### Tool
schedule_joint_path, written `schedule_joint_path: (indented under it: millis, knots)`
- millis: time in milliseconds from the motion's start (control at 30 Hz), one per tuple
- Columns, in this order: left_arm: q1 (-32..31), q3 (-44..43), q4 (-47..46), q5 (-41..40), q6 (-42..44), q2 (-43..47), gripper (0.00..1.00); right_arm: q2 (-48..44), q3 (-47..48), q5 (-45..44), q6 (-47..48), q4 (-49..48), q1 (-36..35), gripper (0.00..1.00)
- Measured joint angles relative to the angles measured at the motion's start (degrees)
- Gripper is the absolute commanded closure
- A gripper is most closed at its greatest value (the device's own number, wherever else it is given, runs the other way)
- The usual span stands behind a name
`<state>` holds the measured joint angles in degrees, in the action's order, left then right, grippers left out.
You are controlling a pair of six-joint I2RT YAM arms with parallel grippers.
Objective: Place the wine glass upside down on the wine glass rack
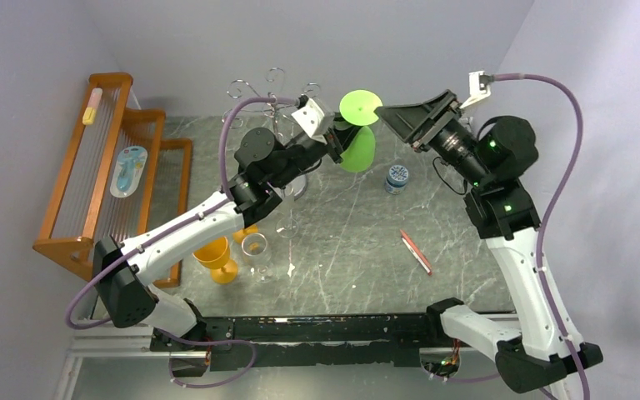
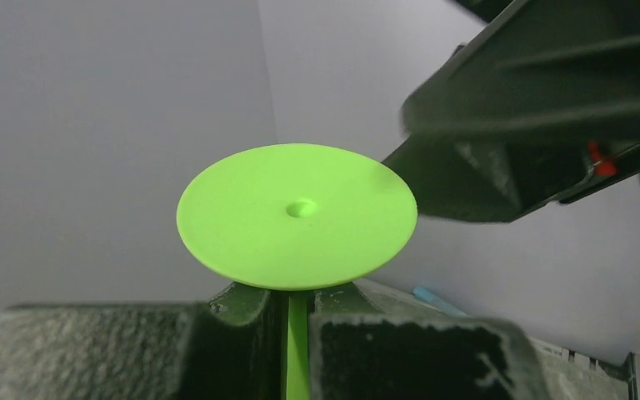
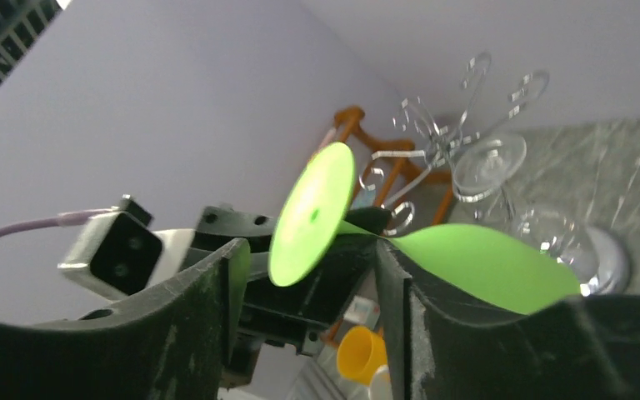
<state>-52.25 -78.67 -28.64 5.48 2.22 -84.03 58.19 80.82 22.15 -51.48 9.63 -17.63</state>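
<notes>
The green wine glass (image 1: 357, 148) is held upside down in the air, its round foot (image 1: 360, 107) uppermost. My left gripper (image 1: 339, 135) is shut on its thin stem (image 2: 297, 350), just under the foot (image 2: 296, 217). My right gripper (image 1: 393, 118) is open and empty, right beside the foot. In the right wrist view the foot (image 3: 312, 212) shows between its spread fingers (image 3: 208, 308), with the bowl (image 3: 483, 262) to the right. The chrome wine glass rack (image 1: 271, 90) stands just left of the glass. In the right wrist view a clear glass (image 3: 500, 175) hangs on the rack (image 3: 433, 125).
An orange-brown wooden slatted rack (image 1: 92, 183) stands at the far left. An orange goblet (image 1: 217, 258) and a clear glass (image 1: 256, 248) stand near the left arm. A blue-lidded jar (image 1: 397, 177) and a red pen (image 1: 417, 252) lie right of centre.
</notes>
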Motion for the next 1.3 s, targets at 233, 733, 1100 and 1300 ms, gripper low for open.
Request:
schedule_joint_path:
  millis: [233, 733, 1100, 1300]
  knots:
    - [0.0, 1.5, 0.3, 3.0, 1.7, 0.3, 0.95, 2.7, 0.1, 3.7, -2.1, 5.2, 0.0, 0.7]
    - [0.2, 6.4, -0.9, 5.0, 0.9, 2.1, 0.47, 3.0, 0.6, 2.9, -8.9, 10.3, 0.0, 1.0]
    - [0.0, 9.8, 5.7, 1.3, -5.9, 11.6, 0.17, 4.9, 2.6, -6.8, -9.6, 11.5, 0.0, 1.0]
    - [0.0, 1.2, 18.8, -9.9, -8.2, 13.9, 0.03, 8.2, 2.6, -10.7, -8.5, 8.8, 0.0, 1.0]
